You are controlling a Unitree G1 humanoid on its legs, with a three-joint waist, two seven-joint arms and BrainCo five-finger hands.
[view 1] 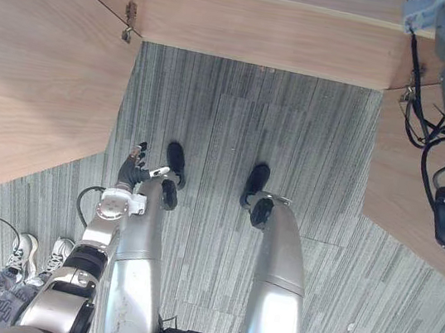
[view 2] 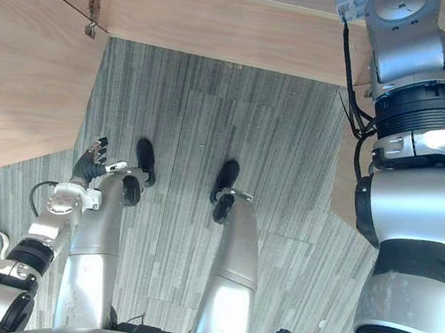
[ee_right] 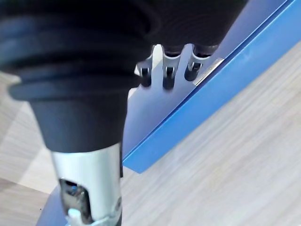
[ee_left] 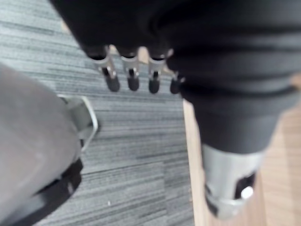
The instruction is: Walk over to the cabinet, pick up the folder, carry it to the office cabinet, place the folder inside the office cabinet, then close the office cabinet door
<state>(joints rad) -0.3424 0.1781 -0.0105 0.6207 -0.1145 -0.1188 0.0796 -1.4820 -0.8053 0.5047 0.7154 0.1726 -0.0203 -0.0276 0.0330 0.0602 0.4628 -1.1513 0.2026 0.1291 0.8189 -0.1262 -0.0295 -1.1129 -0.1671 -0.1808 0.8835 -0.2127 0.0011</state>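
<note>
The robot is standing at the open office cabinet [view 1: 253,20], with the left door [view 1: 34,80] and the right door [view 1: 408,186] both swung wide over the grey carpet floor [view 1: 237,127]. The right arm [view 2: 408,161] is reaching up and forward towards the cabinet top. In the right wrist view the right hand [ee_right: 84,70] is open beside the blue folder [ee_right: 211,94]. Its fingers [ee_right: 168,77] are hanging open by the folder's edge, and the folder is not yet being pinched between them. Under the folder a light wooden board [ee_right: 235,165] is showing, and whether the folder is resting on it or hanging just above it I cannot tell. The left hand [view 1: 131,171] is hanging low beside the left leg, its fingers [ee_left: 133,80] hanging loose and apart with nothing in them. A person's shoes [view 1: 25,254] are showing on the carpet at the lower left
</note>
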